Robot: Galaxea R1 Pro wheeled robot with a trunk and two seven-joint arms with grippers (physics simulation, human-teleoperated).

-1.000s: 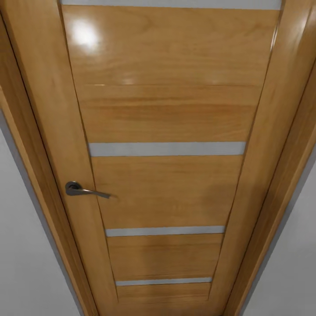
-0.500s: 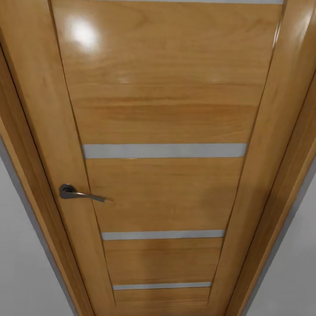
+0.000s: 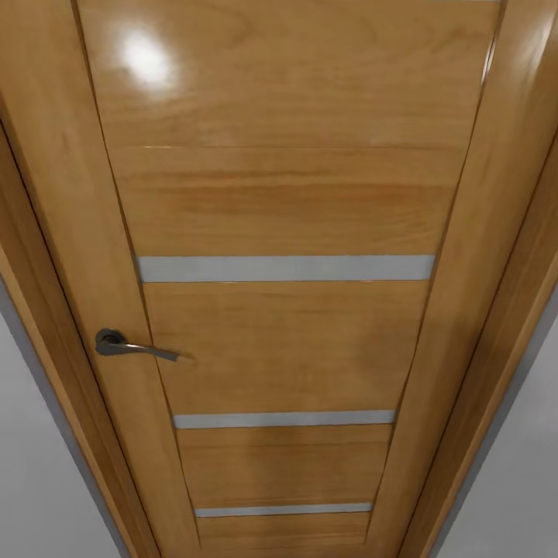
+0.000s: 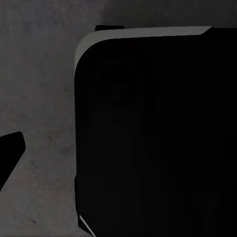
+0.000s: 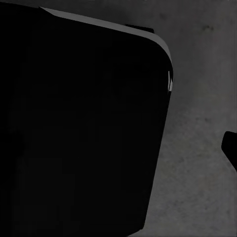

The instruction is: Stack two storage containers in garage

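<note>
The two storage containers are out of view. A glossy wooden door (image 3: 287, 201) with pale grey horizontal strips stands shut and very close in front of me in the head view. Its dark metal lever handle (image 3: 128, 346) is at the left. The dark grey mottled concrete floor (image 4: 39, 98) lies under my left arm, and the same floor (image 5: 202, 98) under my right arm. One black fingertip (image 4: 10, 155) of the left gripper pokes in at the picture's edge. One black fingertip (image 5: 230, 148) of the right gripper does the same. Nothing is seen in either gripper.
A wooden door frame (image 3: 46, 256) runs down both sides of the door, with pale grey wall (image 3: 39, 480) beyond it. A large black rounded body with a grey rim (image 4: 153, 133), part of my own machine, sits over the floor in both wrist views (image 5: 79, 128).
The whole head picture has shifted: the door looks slightly larger and its handle sits further left and lower, so my camera has moved closer. Nothing in the scene itself has moved.
</note>
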